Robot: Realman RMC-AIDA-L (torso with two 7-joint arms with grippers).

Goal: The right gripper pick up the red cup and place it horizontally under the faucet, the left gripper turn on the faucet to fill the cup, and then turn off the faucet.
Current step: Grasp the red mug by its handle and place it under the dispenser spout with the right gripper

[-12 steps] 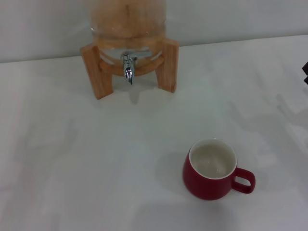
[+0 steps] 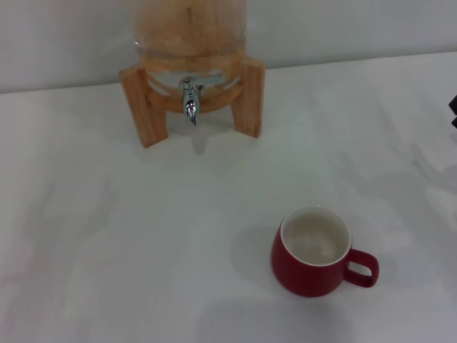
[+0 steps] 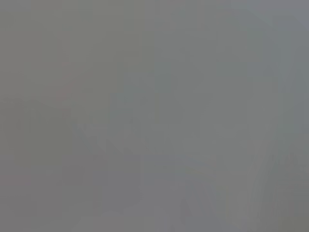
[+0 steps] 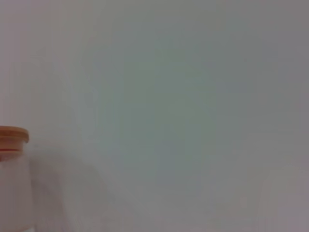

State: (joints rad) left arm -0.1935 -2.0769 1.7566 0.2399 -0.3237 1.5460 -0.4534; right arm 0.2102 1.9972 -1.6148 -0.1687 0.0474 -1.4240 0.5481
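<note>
Only a sliver of the right gripper (image 2: 453, 112) shows, a black tip at the right edge of the head view about a third of the way down, too little to tell whether its fingers are apart or together. Nothing of the left gripper shows in any view, and the left wrist view gives only a featureless grey.

Across the whole head view spreads the white table (image 2: 107, 236). At the upper left of centre stands a drink dispenser (image 2: 190, 32) with a clear glass body, seated on a wooden stand (image 2: 249, 96) whose legs rest on the table. In the right wrist view its wooden lid (image 4: 13, 137) and clear glass body appear at the lower left edge against a plain pale wall.

Next in size, the red cup (image 2: 314, 254) stands upright at the lower right of the head view, white inside, its loop handle pointing right, well apart from the dispenser.

Smallest, the chrome faucet (image 2: 190, 100) juts from the dispenser's front between the stand's legs, spout pointing down.
</note>
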